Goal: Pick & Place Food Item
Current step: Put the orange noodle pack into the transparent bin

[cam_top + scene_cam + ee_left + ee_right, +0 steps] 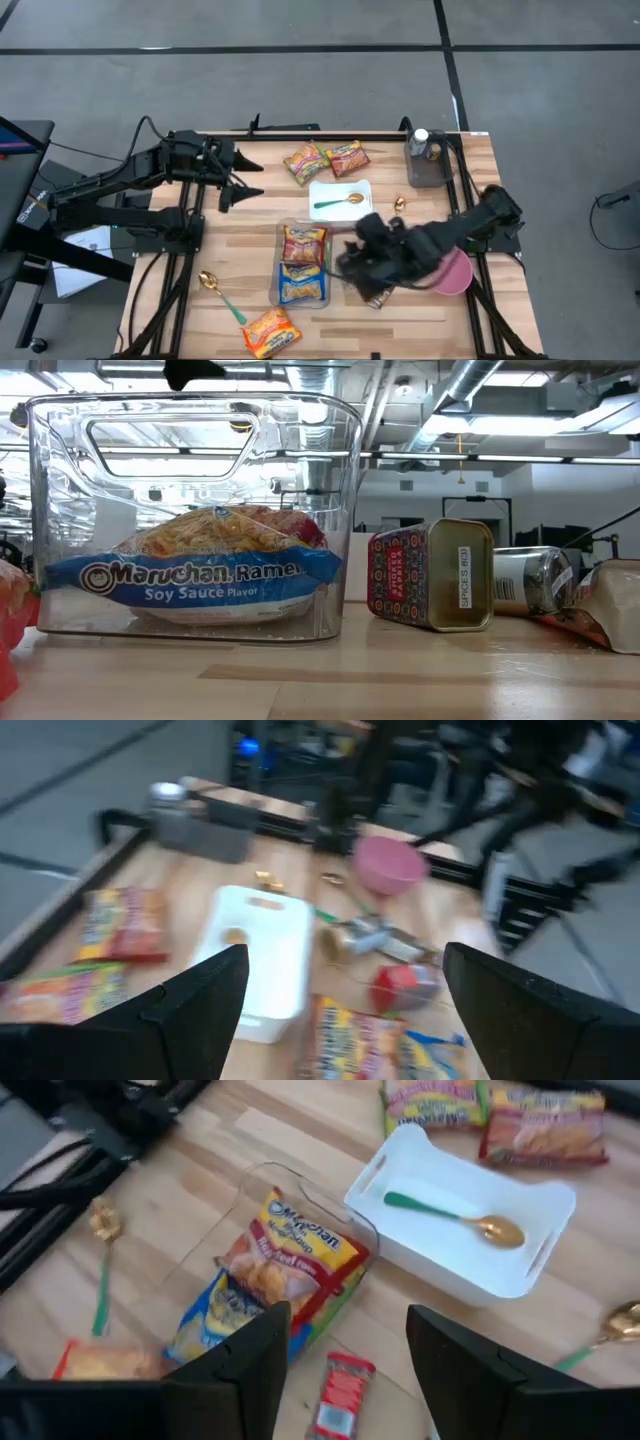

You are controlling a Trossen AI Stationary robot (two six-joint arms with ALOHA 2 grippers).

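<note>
Even overhead lighting, ceiling glare in the low view, left wrist view motion-blurred.

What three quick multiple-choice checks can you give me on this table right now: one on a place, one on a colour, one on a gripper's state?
1. Where does the green-handled spoon with the gold bowl lie?
A. In the white tray
B. In the clear bin
C. In the pink bowl

2. What colour is the spice tin lying on its side beside the clear bin?
A. Blue
B. Red
C. Yellow

3. How does the right gripper stand?
A. Shut on a noodle packet
B. Shut on the tin
C. Open, holding nothing

Answers:
1. A, the right wrist view shows the spoon inside the tray.
2. B, the low view shows its red patterned side.
3. C, the right wrist view shows its fingers apart over the table with nothing between them.
</note>
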